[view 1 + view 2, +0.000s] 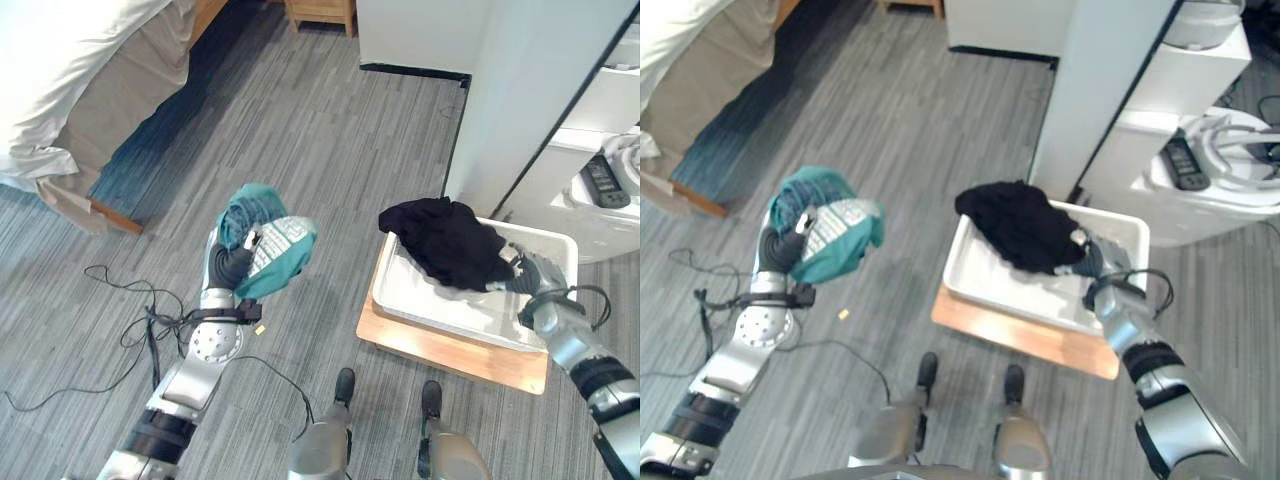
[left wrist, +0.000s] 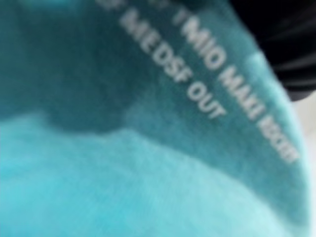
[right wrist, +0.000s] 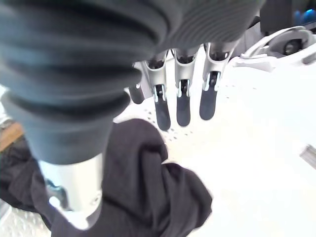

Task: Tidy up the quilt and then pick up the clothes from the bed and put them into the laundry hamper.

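A teal garment with pale print hangs bunched above the grey floor, with my left hand shut on it from below. To its right a white laundry hamper holds a black garment that drapes over its far left rim. My right hand sits inside the hamper at the black garment's right edge. In the right wrist view its fingers are straight and the black garment lies below the palm, not gripped.
The hamper rests on a wooden board. The bed with its white quilt is at the far left. A white cabinet and a washing machine stand behind the hamper. Open floor lies between bed and hamper.
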Motion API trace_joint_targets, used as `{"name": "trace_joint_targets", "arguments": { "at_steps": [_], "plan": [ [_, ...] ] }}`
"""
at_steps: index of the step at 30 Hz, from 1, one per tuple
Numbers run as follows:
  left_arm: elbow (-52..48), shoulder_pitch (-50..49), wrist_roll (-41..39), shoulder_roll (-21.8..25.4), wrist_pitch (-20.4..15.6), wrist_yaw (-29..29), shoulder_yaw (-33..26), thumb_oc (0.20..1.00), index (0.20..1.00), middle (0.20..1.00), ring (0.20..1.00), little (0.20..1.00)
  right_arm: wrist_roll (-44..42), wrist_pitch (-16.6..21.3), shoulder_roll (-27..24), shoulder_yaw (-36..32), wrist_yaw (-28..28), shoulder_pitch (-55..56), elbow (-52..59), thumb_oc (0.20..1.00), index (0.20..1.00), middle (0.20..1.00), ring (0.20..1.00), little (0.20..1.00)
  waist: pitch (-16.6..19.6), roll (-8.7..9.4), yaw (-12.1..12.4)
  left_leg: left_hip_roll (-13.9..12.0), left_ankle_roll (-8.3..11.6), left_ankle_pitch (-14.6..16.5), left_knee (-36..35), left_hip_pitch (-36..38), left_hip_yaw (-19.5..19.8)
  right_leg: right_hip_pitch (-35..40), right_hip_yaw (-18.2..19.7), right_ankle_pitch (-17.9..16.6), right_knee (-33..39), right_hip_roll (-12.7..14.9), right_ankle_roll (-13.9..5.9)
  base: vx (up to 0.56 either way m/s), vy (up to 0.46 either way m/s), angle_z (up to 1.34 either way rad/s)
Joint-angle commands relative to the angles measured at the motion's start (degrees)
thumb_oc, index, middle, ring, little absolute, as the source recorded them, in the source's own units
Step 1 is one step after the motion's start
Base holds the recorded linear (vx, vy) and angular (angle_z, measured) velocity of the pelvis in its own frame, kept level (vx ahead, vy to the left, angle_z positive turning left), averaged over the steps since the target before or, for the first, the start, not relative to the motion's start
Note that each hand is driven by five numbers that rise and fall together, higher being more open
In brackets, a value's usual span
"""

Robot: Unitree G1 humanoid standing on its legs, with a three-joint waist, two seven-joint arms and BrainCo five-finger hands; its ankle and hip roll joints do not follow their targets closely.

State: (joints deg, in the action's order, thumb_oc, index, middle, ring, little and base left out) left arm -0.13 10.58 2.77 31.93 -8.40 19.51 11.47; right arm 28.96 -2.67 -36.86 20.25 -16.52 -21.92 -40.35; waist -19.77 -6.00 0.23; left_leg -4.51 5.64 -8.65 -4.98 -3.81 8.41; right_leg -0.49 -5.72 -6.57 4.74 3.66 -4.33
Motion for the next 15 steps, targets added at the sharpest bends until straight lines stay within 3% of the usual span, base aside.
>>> {"name": "trace_joint_targets", "arguments": {
  "at_steps": [1, 6, 7, 11, 15],
  "plan": [
    [-0.75, 5.55, 5.04, 0.25, -2.28, -0.39, 2.77, 0.200, 0.200, 0.200, 0.200, 0.200, 6.70, 1.53, -1.06, 1.13, -1.42, 5.70, 4.25, 1.000, 1.000, 1.000, 1.000, 1.000, 4.60, 4.30, -3.21, 0.43, 0.89, 9.91, -0.02, 4.88, -6.85, 1.19, 3.39, 9.36, 0.26, 1.63, -3.87, 0.04, 0.012, -0.42],
    [9.33, 14.70, 6.12, -5.42, 0.64, 0.31, 9.50, 0.200, 0.200, 0.200, 0.200, 0.200, 6.77, 1.39, 0.12, -2.22, -3.45, 13.81, 7.39, 1.000, 1.000, 1.000, 1.000, 1.000, 4.59, 5.50, -8.68, -0.37, 0.45, 11.74, -0.02, 6.26, -11.44, -0.32, 7.89, 8.98, 0.20, 0.96, -4.29, 0.02, 0.020, -0.47],
    [9.75, 15.04, 6.16, -5.57, 0.47, 0.47, 9.74, 0.200, 0.200, 0.200, 0.200, 0.200, 6.77, 1.38, 0.09, -2.37, -3.47, 13.87, 7.42, 1.000, 1.000, 1.000, 1.000, 1.000, 4.58, 5.47, -8.31, -0.40, 0.44, 11.80, -0.02, 6.30, -11.69, -0.42, 8.14, 8.95, 0.19, 0.92, -4.30, -0.03, 0.023, -0.63],
    [24.79, 25.38, 7.40, -10.43, 2.86, 3.40, 15.98, 0.200, 0.200, 0.200, 0.200, 0.200, 4.09, 0.32, 4.89, 1.99, -4.59, 11.47, -2.29, 1.000, 1.000, 1.000, 1.000, 1.000, 3.68, 6.59, -11.39, -1.10, 0.09, 11.77, -0.02, 5.41, -15.53, -4.38, 12.31, 7.45, -0.20, -0.33, -4.84, -0.08, -0.003, -0.63],
    [34.65, 29.76, 7.16, -12.82, 4.43, 4.29, 18.14, 0.213, 0.213, 0.213, 0.213, 0.213, 2.16, -0.43, 7.78, 4.44, -4.70, 9.86, -7.11, 1.000, 1.000, 1.000, 1.000, 1.000, 3.06, 7.50, -12.35, -1.35, -0.09, 11.42, -0.02, 4.01, -17.08, -7.14, 14.07, 6.55, -0.39, -1.01, -5.15, -0.08, -0.017, -0.40]
  ]
}}
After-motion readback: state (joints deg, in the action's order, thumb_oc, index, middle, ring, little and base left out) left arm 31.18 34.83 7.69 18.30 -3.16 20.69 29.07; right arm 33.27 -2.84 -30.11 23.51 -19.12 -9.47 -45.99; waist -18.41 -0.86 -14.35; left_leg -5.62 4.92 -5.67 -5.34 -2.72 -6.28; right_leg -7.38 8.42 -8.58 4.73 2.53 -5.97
